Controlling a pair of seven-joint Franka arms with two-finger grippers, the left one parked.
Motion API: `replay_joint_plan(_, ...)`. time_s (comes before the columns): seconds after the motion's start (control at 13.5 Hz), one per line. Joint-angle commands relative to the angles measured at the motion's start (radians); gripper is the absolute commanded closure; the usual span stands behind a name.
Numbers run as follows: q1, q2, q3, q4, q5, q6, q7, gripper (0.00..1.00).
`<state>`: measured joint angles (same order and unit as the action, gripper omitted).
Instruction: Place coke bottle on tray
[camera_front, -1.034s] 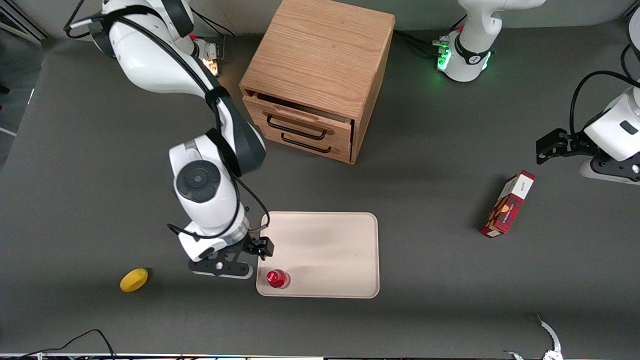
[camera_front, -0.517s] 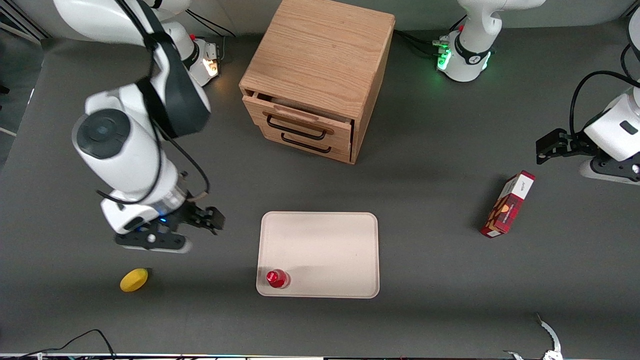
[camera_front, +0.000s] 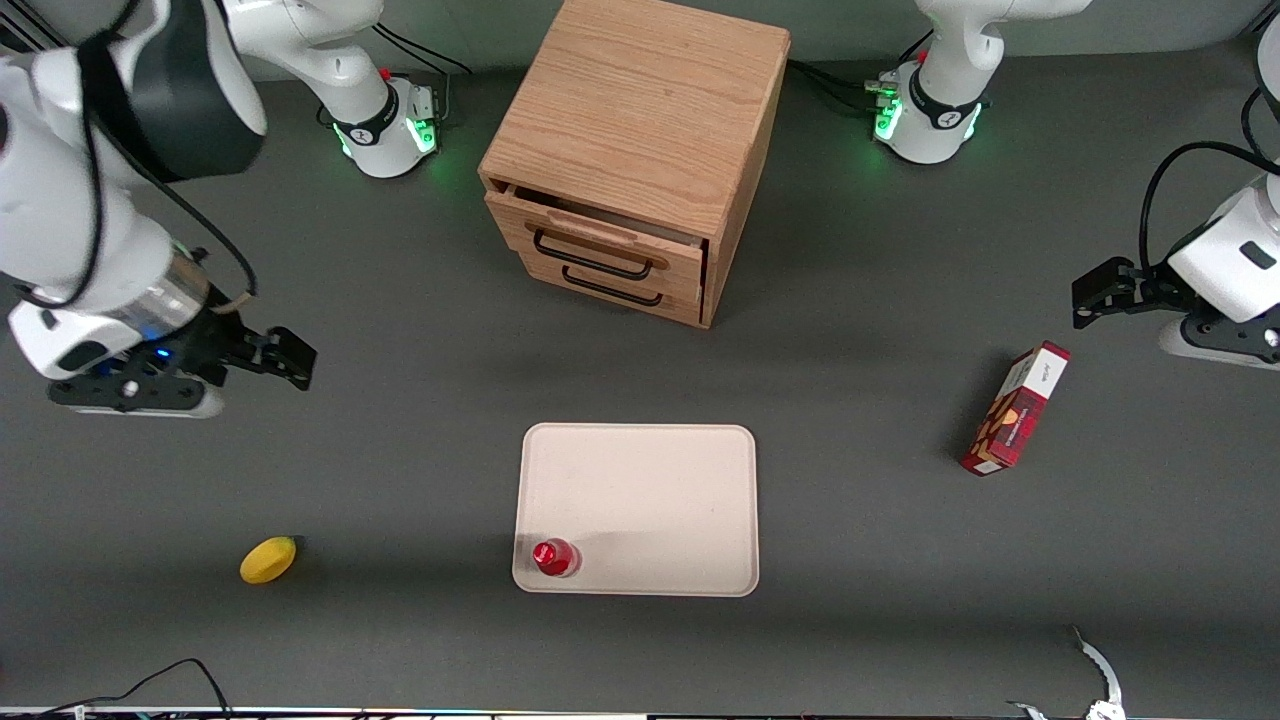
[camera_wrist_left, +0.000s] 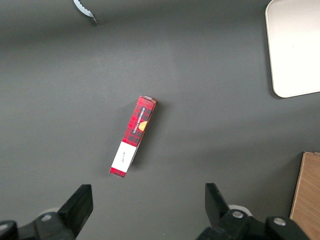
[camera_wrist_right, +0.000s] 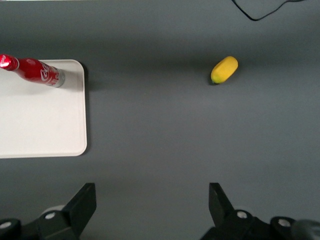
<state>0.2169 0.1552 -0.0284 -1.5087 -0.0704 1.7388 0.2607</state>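
Front view: the coke bottle (camera_front: 553, 557) stands upright on the tray (camera_front: 660, 480), in the tray's lower left corner, close to the rim. The gripper (camera_front: 285, 357) hangs at the left edge of the frame, well apart from the tray, its 2 fingers spread wide and holding nothing. The placing looks done; your step is the retreat. Keep the arm high and away from the tray, and steer clear of the lemon (camera_front: 268, 559) at lower left.
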Motion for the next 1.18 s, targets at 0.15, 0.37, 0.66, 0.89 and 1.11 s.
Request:
replay_joint_plan(0.15, -0.085, -0.095, 0.011, -0.033, 0.031, -0.087, -0.119, 0.0)
replay_joint_plan(0.37, -0.105, -0.132, 0.01, -0.027, 0.031, -0.102, -0.126, 0.0)
replay_joint_plan(0.66, -0.172, -0.121, 0.054, 0.016, 0.031, -0.108, -0.127, 0.0)
replay_joint_plan(0.89, -0.28, -0.117, 0.163, 0.033, 0.032, -0.108, -0.115, 0.0)
replay_joint_plan(1.11, -0.303, -0.105, 0.165, 0.035, 0.127, -0.108, -0.13, 0.0)
